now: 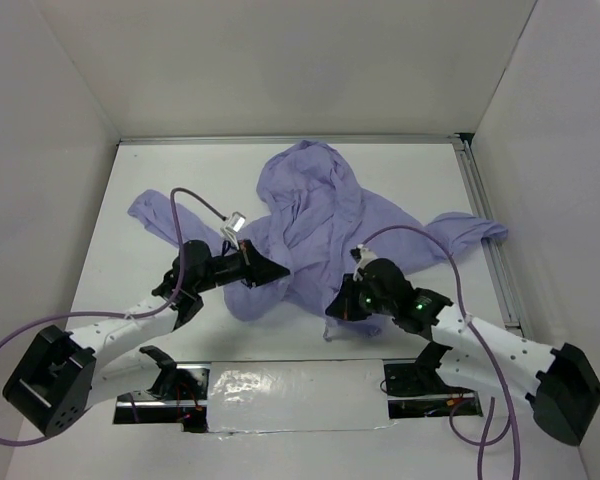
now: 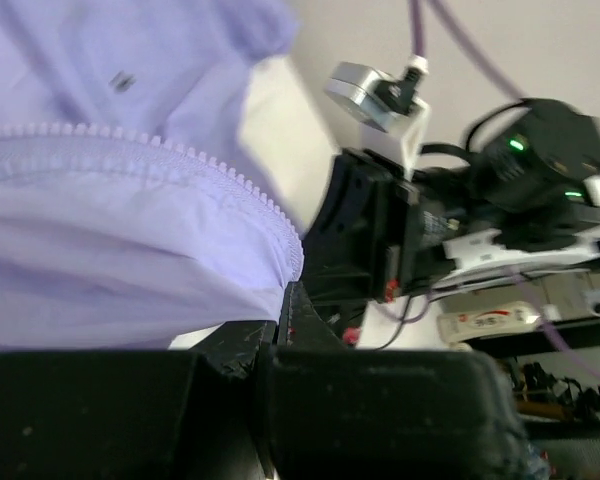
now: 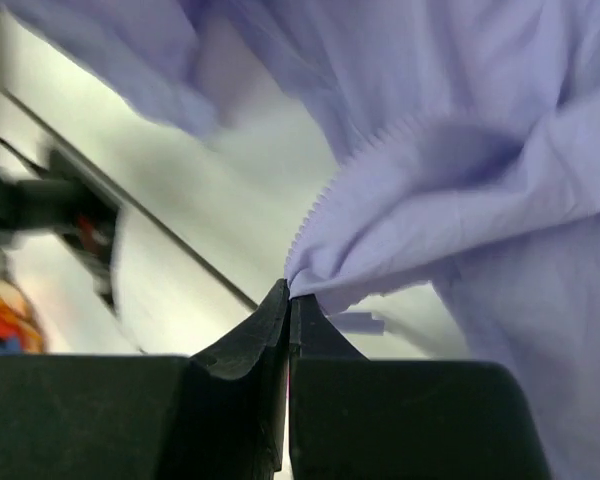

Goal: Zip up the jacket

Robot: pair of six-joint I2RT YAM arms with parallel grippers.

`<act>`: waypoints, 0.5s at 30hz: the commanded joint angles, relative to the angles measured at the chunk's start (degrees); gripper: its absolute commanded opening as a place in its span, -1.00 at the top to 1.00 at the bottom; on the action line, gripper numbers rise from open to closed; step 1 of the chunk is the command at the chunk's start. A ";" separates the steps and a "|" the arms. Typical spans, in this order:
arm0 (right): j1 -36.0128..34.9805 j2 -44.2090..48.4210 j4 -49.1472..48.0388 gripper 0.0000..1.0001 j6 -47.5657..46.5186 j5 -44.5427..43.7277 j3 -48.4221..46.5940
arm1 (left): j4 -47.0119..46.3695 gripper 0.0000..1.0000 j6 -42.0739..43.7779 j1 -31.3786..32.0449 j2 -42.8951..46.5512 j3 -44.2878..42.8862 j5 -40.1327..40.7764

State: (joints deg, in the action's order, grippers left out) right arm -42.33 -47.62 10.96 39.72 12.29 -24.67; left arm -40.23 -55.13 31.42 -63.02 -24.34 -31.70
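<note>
Top external: one jacket (image 1: 320, 210); on it, left hand (image 1: 278, 268), right hand (image 1: 334, 308).

Even, diffuse light from above fills the top view. The white table (image 1: 410, 180) is close to washed out. The jacket (image 1: 310, 215) throws only a thin, soft shadow beside the left end effector (image 1: 278, 268) and the right end effector (image 1: 333, 307). Below them a shiny strip (image 1: 280, 385) shows mottled glare. In the left wrist view the left end effector is a near-black, underexposed mass. The zipper teeth (image 2: 180, 150) just above it are fairly crisp, while fabric farther up goes soft. In the right wrist view the right end effector is equally dark, and everything to its left is smeared and out of focus.
</note>
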 commanded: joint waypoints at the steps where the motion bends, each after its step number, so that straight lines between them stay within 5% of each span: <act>1: -6.53 -6.24 6.97 1.00 3.07 -7.53 0.06 | 7.97 1.00 3.63 0.57 2.02 1.92 4.63; 9: -13.31 -18.38 7.67 0.89 4.40 -12.12 -4.51 | 12.71 1.00 5.04 1.71 6.59 3.68 7.53; 15: -15.68 -20.15 10.75 0.08 4.66 -13.97 -6.80 | 14.73 1.00 5.39 2.24 9.76 4.65 9.81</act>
State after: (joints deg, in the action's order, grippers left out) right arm -57.10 -68.38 19.46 44.10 0.60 -28.49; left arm -25.98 -51.48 33.21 -54.74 -19.75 -24.03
